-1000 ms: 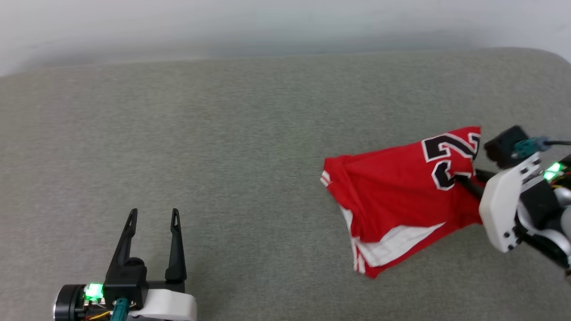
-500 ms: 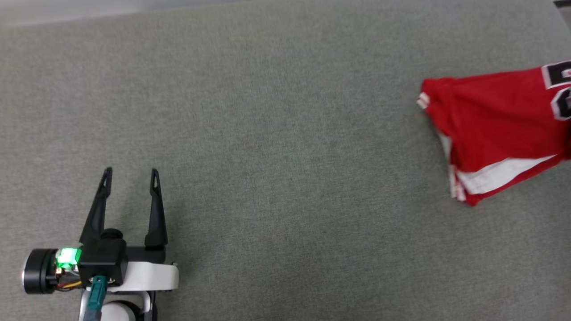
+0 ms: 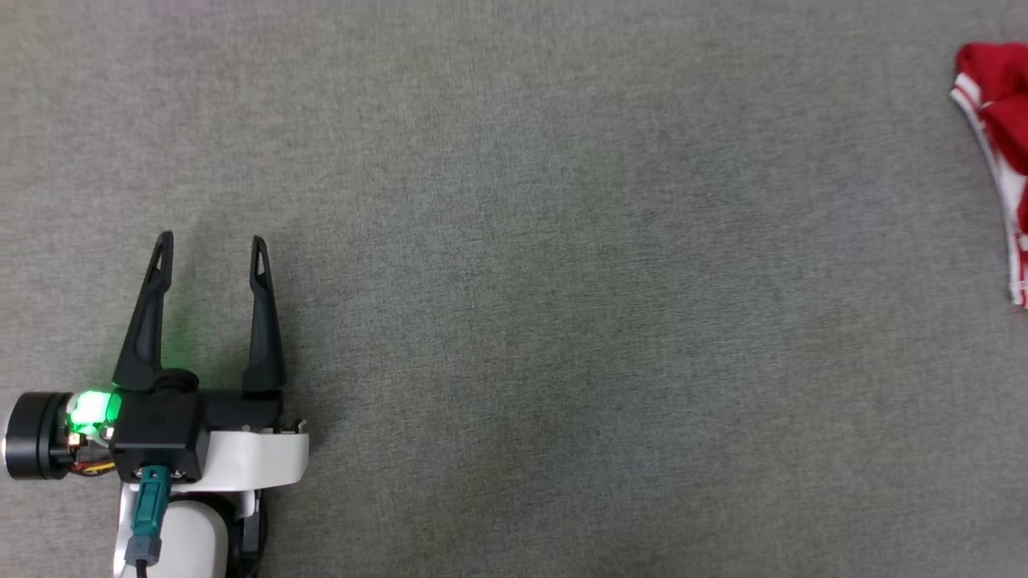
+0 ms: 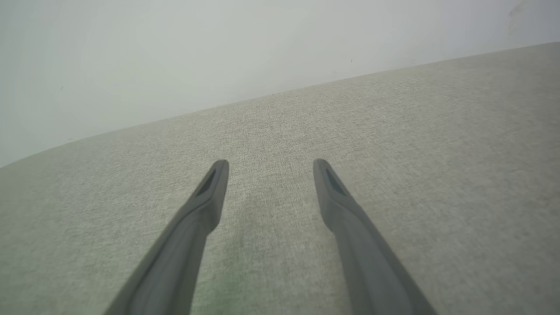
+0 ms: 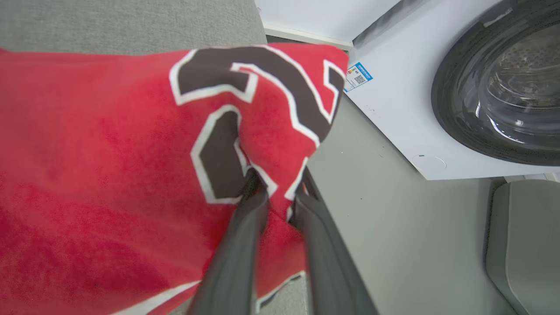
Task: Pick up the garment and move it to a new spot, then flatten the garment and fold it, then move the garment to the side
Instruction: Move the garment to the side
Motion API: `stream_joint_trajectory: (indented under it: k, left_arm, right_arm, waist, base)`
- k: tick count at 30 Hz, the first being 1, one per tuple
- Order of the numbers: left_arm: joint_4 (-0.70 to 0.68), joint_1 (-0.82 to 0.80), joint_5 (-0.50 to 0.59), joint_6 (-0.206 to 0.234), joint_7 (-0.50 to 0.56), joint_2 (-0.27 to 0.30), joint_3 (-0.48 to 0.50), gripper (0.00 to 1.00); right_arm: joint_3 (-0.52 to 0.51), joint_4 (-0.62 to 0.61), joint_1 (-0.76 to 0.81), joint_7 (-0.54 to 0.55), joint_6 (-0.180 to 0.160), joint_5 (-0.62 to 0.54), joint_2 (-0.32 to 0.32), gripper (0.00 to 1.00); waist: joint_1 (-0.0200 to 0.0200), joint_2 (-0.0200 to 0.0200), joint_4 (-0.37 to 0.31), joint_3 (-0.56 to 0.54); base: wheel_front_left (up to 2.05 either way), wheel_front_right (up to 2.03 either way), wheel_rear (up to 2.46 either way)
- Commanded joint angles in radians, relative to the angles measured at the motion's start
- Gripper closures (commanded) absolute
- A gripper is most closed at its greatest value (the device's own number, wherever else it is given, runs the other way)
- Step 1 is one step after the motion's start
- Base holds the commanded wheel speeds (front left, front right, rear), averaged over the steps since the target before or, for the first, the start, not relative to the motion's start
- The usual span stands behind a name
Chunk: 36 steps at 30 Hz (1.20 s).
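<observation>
Garment (image 3: 994, 72), head view: a sliver of red cloth with white striped trim at the far right edge. It lies well apart from the left gripper, off to its right and further forward than its fingertips.
Left gripper (image 3: 211, 238), head view: two long dark fingers spread wide with nothing between them, over a grey woven upholstered surface (image 3: 562, 281). A green light (image 3: 90, 405) glows at the wrist.
Left gripper, left wrist view: the fingers stand wide apart and empty, angled low over the grey upholstery. Beyond the fingertips the surface ends at a pale wall (image 4: 175, 52).
Right gripper (image 5: 280, 188), right wrist view: the fingers are drawn narrow, pinching a bunched fold of the garment between their tips.
Garment, right wrist view: red cloth spreads to the left of the fingers and ahead of them. The pinch sits at the lower edge of a dark, white-outlined number print. A white band shows near the base of the left finger.
Beyond the right gripper: grey upholstery shows past the cloth. To the right of the fingers are a pale floor (image 5: 393, 227) and a white washing machine (image 5: 393, 131) with a dark round door (image 5: 498, 83) and a small blue-edged sticker (image 5: 358, 76).
</observation>
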Motion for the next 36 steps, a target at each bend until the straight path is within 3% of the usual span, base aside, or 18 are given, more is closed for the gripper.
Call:
stream_joint_trajectory:
  k: [1,8,9,10,16,23,31,36]
  left_arm:
    - [-0.005,-0.012,-0.002,0.004,-0.002,0.005,0.001,0.00]
    - [-0.009,-0.038,-0.008,0.014,-0.002,0.014,-0.005,0.00]
    - [-0.008,-0.038,-0.010,0.015,-0.002,0.014,-0.006,0.00]
    - [-0.006,-0.036,-0.012,0.017,-0.002,0.013,-0.007,0.00]
    - [0.014,-0.008,-0.022,0.028,-0.002,-0.006,-0.021,0.00]
    - [0.043,0.071,-0.036,0.044,-0.002,-0.031,-0.023,0.00]
    - [0.086,0.133,-0.054,0.024,-0.002,-0.047,-0.015,0.00]
    - [0.115,0.151,-0.053,0.010,-0.002,-0.057,-0.019,0.00]
  right_arm:
    - [-0.013,0.009,-0.019,-0.003,-0.002,-0.008,0.008,1.00]
    - [-0.118,0.064,-0.044,-0.005,-0.002,-0.080,0.044,1.00]
    - [-0.128,0.068,-0.043,-0.006,-0.002,-0.090,0.052,0.54]
    - [-0.139,0.072,-0.038,-0.004,-0.002,-0.098,0.059,0.00]
    - [-0.191,0.049,0.018,-0.031,-0.002,-0.132,0.085,0.00]
    - [-0.186,-0.151,0.123,-0.191,-0.002,-0.108,0.126,0.00]
    - [-0.132,-0.448,0.265,-0.390,-0.002,-0.101,0.276,0.00]
    - [-0.058,-0.549,0.370,-0.483,-0.002,-0.089,0.382,0.00]
  waist:
    - [-0.0001,0.0000,0.003,0.023]
    - [-0.0001,0.0000,0.016,0.049]
    - [-0.0001,0.0000,0.018,0.046]
    - [-0.0001,0.0000,0.021,0.040]
    - [-0.0001,0.0000,0.045,-0.045]
    - [-0.0001,0.0000,0.075,-0.191]
    - [-0.0001,0.0000,0.119,-0.311]
    - [-0.0001,0.0000,0.145,-0.374]
  base:
    - [0.00,0.00,0.00]
    - [0.00,0.00,0.00]
    - [0.00,0.00,0.00]
    - [0.00,0.00,0.00]
    - [0.00,0.00,0.00]
    - [0.00,0.00,0.00]
    - [0.00,0.00,0.00]
    - [0.00,0.00,0.00]
